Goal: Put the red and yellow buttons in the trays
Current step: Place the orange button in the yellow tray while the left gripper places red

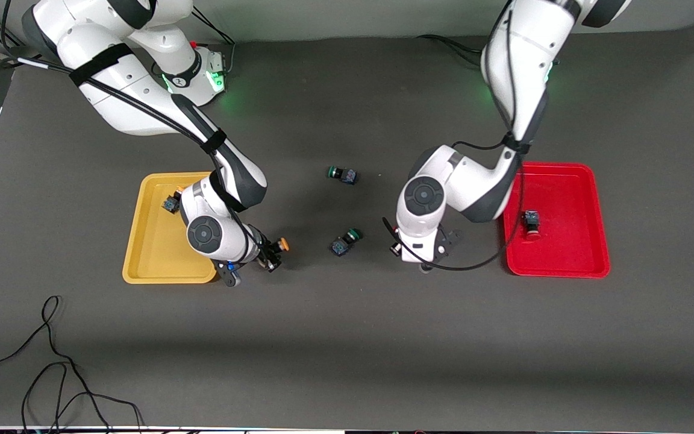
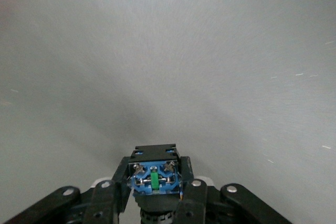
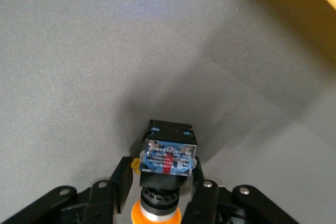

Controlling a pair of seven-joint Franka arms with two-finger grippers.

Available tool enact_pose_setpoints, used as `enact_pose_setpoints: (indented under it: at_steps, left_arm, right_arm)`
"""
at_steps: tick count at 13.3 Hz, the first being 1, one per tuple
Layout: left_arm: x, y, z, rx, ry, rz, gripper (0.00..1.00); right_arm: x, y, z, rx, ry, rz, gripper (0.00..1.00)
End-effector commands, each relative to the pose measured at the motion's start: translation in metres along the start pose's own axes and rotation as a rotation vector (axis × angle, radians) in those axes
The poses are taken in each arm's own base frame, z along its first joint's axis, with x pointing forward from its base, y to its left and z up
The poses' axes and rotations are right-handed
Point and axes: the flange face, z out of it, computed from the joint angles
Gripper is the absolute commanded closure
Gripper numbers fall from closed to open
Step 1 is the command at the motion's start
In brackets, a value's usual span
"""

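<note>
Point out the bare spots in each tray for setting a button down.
Yellow tray: its half nearer the camera is bare; a button and the right gripper's arm crowd the rest. Red tray: open all round its one button.

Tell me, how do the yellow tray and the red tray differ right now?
The yellow tray sits toward the right arm's end of the table, the red tray toward the left arm's. The yellow tray's button lies in its half farther from the camera; the red tray's button lies about midway along one side. Both share a shape and hold one button.
</note>
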Motion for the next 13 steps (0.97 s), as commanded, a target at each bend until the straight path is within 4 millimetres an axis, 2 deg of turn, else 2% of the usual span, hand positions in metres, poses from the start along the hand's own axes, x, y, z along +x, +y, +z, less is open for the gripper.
enact_pose_setpoints:
  at_steps: [1, 2, 3, 4, 6, 8, 10, 11, 12, 13]
  left_arm:
    - [0.019, -0.014, -0.087, 0.005, -0.088, 0.143, 1.00]
    - [0.023, -0.032, -0.127, -0.007, -0.120, 0.234, 1.00]
    - [0.033, -0.055, -0.155, 0.008, -0.149, 0.347, 1.00]
    - [0.056, -0.083, -0.169, 0.037, -0.184, 0.430, 1.00]
    - [0.101, -0.146, -0.177, 0.053, -0.219, 0.587, 1.00]
    - [0.160, -0.227, -0.178, 0.064, -0.221, 0.680, 1.00]
    - [0.210, -0.283, -0.152, 0.119, -0.209, 0.768, 1.00]
    - [0.227, -0.298, -0.129, 0.128, -0.188, 0.782, 1.00]
    - [0.235, -0.311, -0.100, 0.126, -0.155, 0.794, 1.00]
    - [0.238, -0.323, -0.063, 0.124, -0.126, 0.814, 1.00]
  right_arm:
    - [-0.004, 0.000, -0.010, 0.013, 0.027, 0.009, 0.68]
    - [-0.005, 0.000, -0.015, 0.012, 0.029, 0.002, 0.69]
    - [-0.004, 0.001, -0.029, 0.003, 0.036, -0.006, 0.70]
    - [-0.003, 0.002, -0.047, -0.002, 0.043, -0.016, 0.70]
    - [-0.006, 0.009, -0.089, -0.020, 0.062, -0.087, 0.70]
    - [-0.005, 0.024, -0.138, -0.043, 0.076, -0.184, 0.70]
    - [-0.002, 0.039, -0.181, -0.050, 0.096, -0.230, 0.70]
    - [0.002, 0.049, -0.199, -0.057, 0.104, -0.253, 0.70]
    - [0.015, 0.060, -0.214, -0.071, 0.104, -0.285, 0.70]
    - [0.030, 0.072, -0.228, -0.071, 0.080, -0.314, 0.70]
